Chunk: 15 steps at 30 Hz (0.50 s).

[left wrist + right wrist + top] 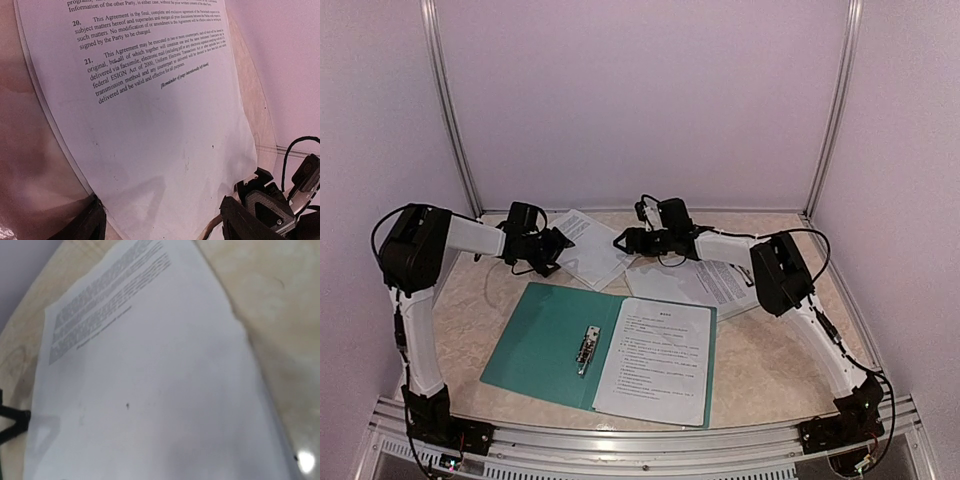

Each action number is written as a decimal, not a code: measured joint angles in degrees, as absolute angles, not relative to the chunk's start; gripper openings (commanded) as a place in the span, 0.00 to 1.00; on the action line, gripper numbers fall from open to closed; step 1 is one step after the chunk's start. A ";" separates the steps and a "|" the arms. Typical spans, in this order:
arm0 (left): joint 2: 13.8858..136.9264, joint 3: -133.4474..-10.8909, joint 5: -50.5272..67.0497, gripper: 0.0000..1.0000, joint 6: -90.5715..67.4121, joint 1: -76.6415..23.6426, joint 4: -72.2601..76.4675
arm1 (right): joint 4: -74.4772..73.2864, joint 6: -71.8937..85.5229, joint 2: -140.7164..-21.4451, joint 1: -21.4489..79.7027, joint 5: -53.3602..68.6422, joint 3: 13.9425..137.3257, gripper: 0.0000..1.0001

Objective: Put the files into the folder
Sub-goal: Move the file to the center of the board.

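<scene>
one green folder (545, 335), one silver clip (587, 348), three printed sheets (655, 360) showing.

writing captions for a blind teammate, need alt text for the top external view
An open teal folder lies flat with one printed sheet on its right leaf. Behind it, the left gripper and right gripper flank a loose sheet; more sheets lie under the right arm.

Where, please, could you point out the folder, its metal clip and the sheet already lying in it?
folder (535, 345): top external view, bare left leaf.
metal clip (587, 347): top external view, its middle.
sheet (655, 365): top external view, centre of the page.
</scene>
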<state>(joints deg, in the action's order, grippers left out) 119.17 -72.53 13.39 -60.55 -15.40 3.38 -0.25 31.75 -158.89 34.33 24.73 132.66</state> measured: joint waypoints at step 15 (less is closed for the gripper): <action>120.27 -74.59 18.72 0.74 -57.04 -18.76 0.80 | 0.12 25.61 -139.96 34.39 17.30 102.87 0.54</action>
